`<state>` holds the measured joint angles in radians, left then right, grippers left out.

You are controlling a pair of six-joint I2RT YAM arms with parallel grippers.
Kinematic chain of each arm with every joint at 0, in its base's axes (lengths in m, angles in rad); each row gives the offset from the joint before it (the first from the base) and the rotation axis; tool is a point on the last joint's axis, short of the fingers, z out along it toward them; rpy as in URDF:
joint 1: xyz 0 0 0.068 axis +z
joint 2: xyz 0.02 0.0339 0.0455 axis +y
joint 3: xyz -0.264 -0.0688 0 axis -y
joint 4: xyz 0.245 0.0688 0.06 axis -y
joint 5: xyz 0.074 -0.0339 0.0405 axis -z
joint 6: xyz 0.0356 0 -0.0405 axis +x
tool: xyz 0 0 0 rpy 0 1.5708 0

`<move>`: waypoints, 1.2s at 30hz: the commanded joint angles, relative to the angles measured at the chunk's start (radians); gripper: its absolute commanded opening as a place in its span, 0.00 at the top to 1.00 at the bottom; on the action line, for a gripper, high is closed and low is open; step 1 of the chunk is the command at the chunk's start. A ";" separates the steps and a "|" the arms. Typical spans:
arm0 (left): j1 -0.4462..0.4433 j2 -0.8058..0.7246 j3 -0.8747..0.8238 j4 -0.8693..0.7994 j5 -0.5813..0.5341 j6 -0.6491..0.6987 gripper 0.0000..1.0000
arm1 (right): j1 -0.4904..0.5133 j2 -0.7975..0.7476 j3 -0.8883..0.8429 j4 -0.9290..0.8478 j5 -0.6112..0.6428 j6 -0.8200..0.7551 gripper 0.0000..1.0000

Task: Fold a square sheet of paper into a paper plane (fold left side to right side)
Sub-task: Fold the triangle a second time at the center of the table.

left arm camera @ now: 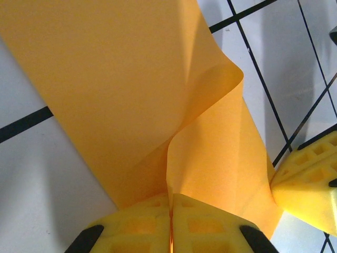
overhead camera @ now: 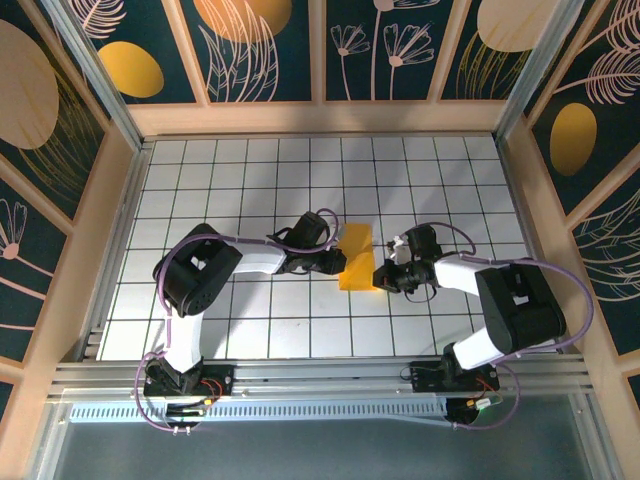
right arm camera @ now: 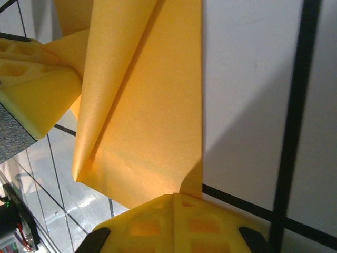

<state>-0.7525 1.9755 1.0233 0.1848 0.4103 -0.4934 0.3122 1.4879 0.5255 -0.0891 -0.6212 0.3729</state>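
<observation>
White gridded worktop [overhead camera: 250, 180] sits inside floral panelled walls. Left of centre in the top view, the left gripper [overhead camera: 338, 264] is pinched tight on the left edge of the sheet of paper [overhead camera: 357, 250], which lies folded over as an orange-yellow strip at mid-frame. At its right edge, the right gripper [overhead camera: 379, 277] is likewise clamped onto the sheet. In the left wrist view, the pinched layer bows upward.

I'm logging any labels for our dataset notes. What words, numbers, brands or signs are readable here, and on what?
No text can be read.
The square sheet of paper is plain orange-yellow.
The wall panels carry only painted flowers and ovals.
The grid table has only lines.
The left arm and right arm bear no legible marking.
</observation>
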 commanded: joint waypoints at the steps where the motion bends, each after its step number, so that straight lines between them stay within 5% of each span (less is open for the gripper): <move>1: 0.006 0.033 0.018 -0.037 -0.013 0.027 0.92 | -0.007 -0.066 0.011 -0.066 0.018 -0.007 1.00; 10: 0.005 0.033 0.011 -0.049 -0.019 0.033 0.92 | -0.030 -0.194 0.055 -0.066 -0.062 0.036 1.00; 19: 0.006 0.031 0.002 -0.050 -0.022 0.036 0.92 | 0.076 -0.069 0.061 0.157 -0.011 0.168 1.00; 36: 0.006 0.032 0.004 -0.052 -0.021 0.036 0.92 | 0.130 0.133 0.151 0.192 0.057 0.164 1.00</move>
<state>-0.7525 1.9778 1.0286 0.1738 0.4103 -0.4778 0.4301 1.6009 0.6556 0.0875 -0.5915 0.5343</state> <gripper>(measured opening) 0.079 0.047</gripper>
